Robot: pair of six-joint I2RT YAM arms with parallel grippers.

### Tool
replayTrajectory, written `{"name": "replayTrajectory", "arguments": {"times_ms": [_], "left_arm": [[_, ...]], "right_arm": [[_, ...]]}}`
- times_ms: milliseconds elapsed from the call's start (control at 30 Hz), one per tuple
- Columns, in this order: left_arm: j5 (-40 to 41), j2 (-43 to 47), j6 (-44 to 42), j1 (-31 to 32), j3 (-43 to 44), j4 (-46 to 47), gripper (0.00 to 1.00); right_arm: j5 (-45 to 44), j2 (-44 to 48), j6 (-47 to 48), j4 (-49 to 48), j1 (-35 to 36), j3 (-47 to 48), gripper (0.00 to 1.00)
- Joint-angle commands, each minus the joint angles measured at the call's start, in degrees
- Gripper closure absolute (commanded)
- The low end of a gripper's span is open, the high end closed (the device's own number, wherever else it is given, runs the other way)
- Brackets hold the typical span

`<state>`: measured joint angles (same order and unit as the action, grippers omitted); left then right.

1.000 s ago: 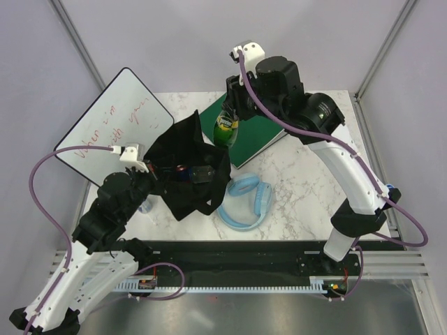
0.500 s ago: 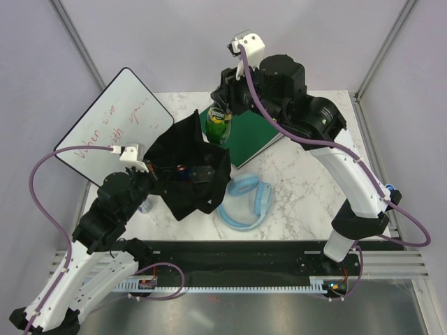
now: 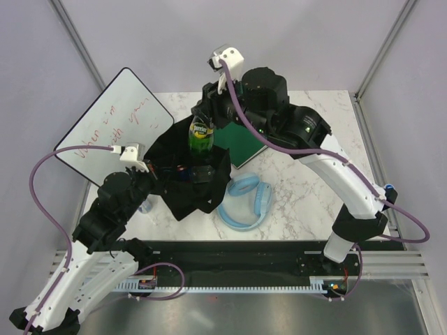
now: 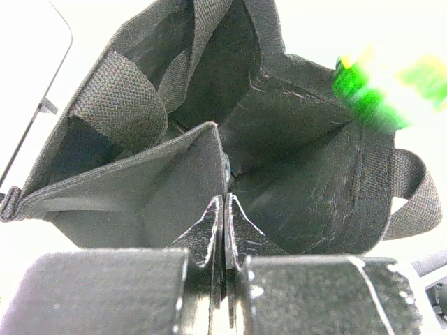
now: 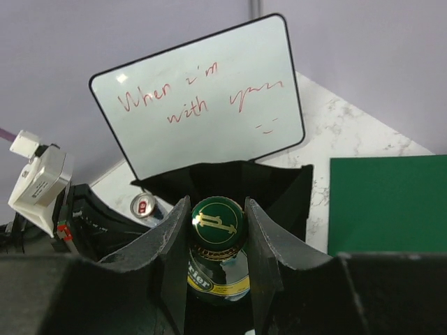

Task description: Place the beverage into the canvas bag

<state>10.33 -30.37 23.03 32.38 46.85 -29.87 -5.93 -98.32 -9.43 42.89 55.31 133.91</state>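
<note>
Beverage (image 3: 201, 137) — a green bottle with a yellow-and-green label — hangs upright over the open mouth of the canvas bag (image 3: 185, 195), near its far rim and not yet inside. Right end effector (image 5: 216, 206) is clamped on the bottle's neck, one finger on each side of the cap. Left end effector (image 4: 223, 209) is pinched tight on the bag's near rim, fabric between its fingers — the bag stands open on the worktop (image 3: 307, 174), just beside the green binder (image 3: 255, 139)
</note>
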Motion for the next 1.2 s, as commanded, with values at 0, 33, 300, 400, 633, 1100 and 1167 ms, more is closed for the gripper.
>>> {"name": "replayTrajectory", "arguments": {"times_ms": [0, 33, 300, 400, 633, 1100, 1167], "left_arm": [[-0.04, -0.13, -1.58, -0.04, -0.62, 0.86, 0.98], [-0.13, -0.04, -1.58, -0.04, -0.71, 0.95, 0.98], [-0.57, 0.31, -1.41, -0.04, -0.71, 1.13, 0.98], [-0.66, 0.4, -1.49, -0.04, -0.8, 1.04, 0.98], [-0.75, 0.93, -1.49, -0.04, -0.97, 1.13, 0.98], [-0.84, 1.28, -1.32, -0.04, -1.32, 1.3, 0.98], [-0.57, 1.28, -1.32, -0.04, -1.24, 1.3, 0.98]], "right_arm": [[1.27, 2.96, -1.73, -12.66, 1.47, -1.1, 1.0], [1.28, 2.7, -1.56, -12.75, 1.73, -1.63, 1.0], [0.21, 0.77, -0.23, -16.87, 1.65, -9.53, 1.0], [0.4, 0.42, -0.33, -20.48, 2.08, -11.38, 1.0], [-4.16, -0.11, 6.7, -28.63, 3.75, -17.35, 1.0], [-15.24, 0.24, 19.54, -38.76, 3.84, -28.44, 1.0], [-15.69, -0.11, 20.41, -39.46, 3.49, -29.05, 1.0]]}}
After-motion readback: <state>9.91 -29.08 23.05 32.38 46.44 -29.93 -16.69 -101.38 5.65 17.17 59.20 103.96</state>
